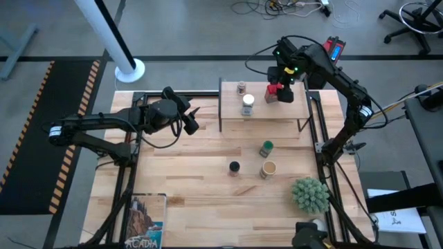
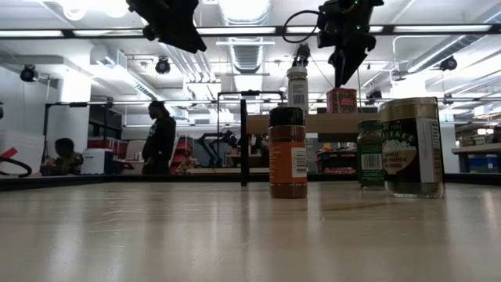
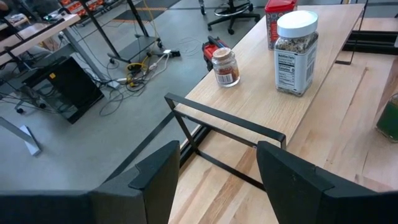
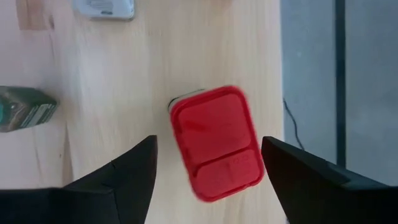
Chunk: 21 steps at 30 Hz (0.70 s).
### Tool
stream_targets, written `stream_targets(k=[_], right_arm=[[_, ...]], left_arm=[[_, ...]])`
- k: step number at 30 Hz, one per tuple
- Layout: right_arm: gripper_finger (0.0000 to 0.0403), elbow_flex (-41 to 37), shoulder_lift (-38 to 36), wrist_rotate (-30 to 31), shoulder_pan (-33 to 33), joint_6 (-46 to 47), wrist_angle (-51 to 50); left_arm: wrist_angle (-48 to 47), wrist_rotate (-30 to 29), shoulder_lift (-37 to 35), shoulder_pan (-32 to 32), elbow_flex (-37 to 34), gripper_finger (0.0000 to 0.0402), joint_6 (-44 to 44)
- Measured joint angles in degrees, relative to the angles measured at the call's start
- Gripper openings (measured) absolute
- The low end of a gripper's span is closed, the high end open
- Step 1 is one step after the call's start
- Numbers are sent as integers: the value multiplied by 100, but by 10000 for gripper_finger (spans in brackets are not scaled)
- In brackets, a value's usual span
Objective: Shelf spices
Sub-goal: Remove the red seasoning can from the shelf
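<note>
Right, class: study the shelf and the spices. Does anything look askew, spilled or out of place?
Only slightly: the red square tin stands on the shelf turned askew to its edges, between the open fingers of the right gripper. Nothing looks spilled or tipped.

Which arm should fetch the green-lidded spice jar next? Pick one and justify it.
Right, probably. The right end effector hangs open above the red square tin on the light wooden shelf, with the green-lidded spice jar just in front; the left end effector waits farther away.

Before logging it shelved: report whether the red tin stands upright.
Upright: red tin stands on the shelf, lid facing up at the open right hand.
</note>
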Motion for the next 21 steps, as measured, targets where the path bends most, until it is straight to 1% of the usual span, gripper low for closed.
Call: stream_targets(k=[4,8,10,16,21], right_arm=[[277,-120,0,2,36,42,-95],[275,-217,-2,92,39,-169,-12],[272,-223,-2,245,41,-199,104],[274,-211,-2,297,76,-38,115],[283,-157,-11,306,108,-295,172]], left_arm=[[0,28,1,1,0,204,-2],[2,139,1,-1,0,204,-6],[2,141,1,-1,0,204,-6],[2,142,0,-1,0,204,3],[4,144,-1,-1,0,204,12]])
